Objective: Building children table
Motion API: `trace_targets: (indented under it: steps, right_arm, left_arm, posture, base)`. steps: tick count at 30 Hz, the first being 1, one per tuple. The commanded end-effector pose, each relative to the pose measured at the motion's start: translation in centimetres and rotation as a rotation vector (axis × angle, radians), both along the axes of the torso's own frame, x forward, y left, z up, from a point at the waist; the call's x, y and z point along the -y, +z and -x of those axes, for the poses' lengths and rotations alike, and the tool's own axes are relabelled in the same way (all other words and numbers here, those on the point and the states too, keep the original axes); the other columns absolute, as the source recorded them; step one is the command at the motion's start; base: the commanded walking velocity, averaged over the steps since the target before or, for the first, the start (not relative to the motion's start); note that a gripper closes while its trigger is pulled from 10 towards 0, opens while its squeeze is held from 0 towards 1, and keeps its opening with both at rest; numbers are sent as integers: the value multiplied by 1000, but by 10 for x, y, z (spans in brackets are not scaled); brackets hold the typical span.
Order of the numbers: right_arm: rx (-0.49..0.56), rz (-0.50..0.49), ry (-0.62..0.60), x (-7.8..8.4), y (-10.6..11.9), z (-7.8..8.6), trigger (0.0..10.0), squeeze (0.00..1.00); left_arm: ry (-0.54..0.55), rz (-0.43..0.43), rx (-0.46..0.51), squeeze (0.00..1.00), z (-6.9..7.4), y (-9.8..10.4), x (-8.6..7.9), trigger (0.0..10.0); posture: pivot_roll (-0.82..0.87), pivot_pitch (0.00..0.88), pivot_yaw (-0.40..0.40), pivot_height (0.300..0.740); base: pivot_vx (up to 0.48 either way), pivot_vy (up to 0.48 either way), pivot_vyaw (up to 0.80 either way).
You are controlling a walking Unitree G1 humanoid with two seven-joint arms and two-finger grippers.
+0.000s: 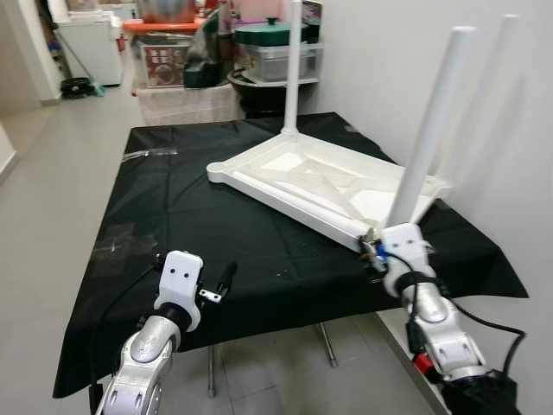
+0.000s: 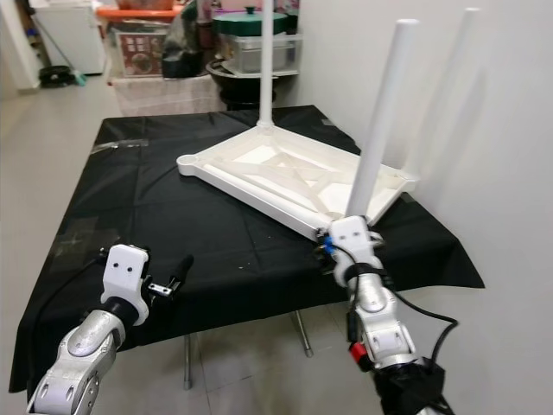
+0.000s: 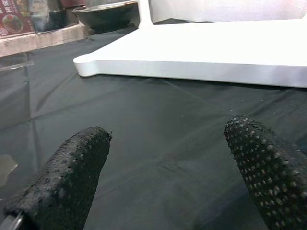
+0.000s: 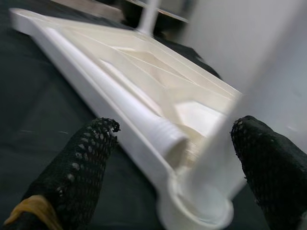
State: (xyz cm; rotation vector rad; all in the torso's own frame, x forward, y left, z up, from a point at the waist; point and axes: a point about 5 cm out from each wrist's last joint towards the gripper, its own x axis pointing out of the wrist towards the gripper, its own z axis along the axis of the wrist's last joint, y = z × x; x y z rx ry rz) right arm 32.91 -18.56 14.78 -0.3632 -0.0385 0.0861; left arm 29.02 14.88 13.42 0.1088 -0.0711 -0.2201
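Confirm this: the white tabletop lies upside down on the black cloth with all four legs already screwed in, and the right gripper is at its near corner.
Not four. The left eye view shows three legs standing on the upturned tabletop; its corner nearest the left gripper has no leg. The rest holds: it lies on the black cloth, with the right gripper at the near corner.

A home's storage or utility corner: plain white walls, a grey tiled floor [image 1: 60,164], stacked plastic storage boxes [image 1: 160,56], a lidded pot [image 1: 263,33] and a white appliance [image 1: 91,43] beyond the black-draped counter [image 1: 216,233].
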Motion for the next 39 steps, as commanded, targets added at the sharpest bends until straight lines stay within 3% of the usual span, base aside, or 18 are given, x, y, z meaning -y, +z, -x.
trace_targets:
  steps: [1, 2, 5, 8, 15, 18, 22, 39]
  right_arm:
    - [11, -16, 70, -11, 3, 6, 10000, 0]
    - [11, -16, 70, -11, 3, 6, 10000, 0]
    - [35, -37, 322, -40, 9, 29, 10000, 0]
    - [31, -34, 345, -44, 10, 32, 10000, 0]
    - [50, -42, 317, -52, 19, 29, 10000, 0]
    - [81, -52, 321, -66, 31, 25, 10000, 0]
    - [93, -48, 338, -73, 36, 23, 10000, 0]
    - [83, -47, 328, -80, 39, 18, 10000, 0]
  left_arm:
    - [12, -5, -13, 0, 0, -4, -5, 10000]
    - [12, -5, -13, 0, 0, -4, -5, 10000]
    - [20, 12, 5, 0, 1, -1, -6, 10000]
    - [20, 15, 10, 0, 1, 0, -6, 10000]
    - [37, 37, 39, 0, 0, 5, -9, 10000]
    - [37, 51, 55, 0, -1, 8, -9, 10000]
    - [39, 54, 62, 0, -2, 9, -10, 10000]
    - [33, 54, 65, 0, -2, 10, -10, 10000]
  posture:
    - [40, 0, -24, 740]
    - [40, 0, -24, 740]
    - [44, 0, -25, 740]
    - [44, 0, -24, 740]
    - [44, 0, -23, 740]
    - [49, 0, -24, 740]
    - [52, 0, -26, 740]
    - [58, 0, -25, 740]
  base:
    - [0, 0, 0]
    - [0, 0, 0]
    - [0, 0, 0]
    - [0, 0, 0]
    - [0, 0, 0]
    - [180, 0, 0]
    - [322, 0, 0]
    - [356, 0, 0]
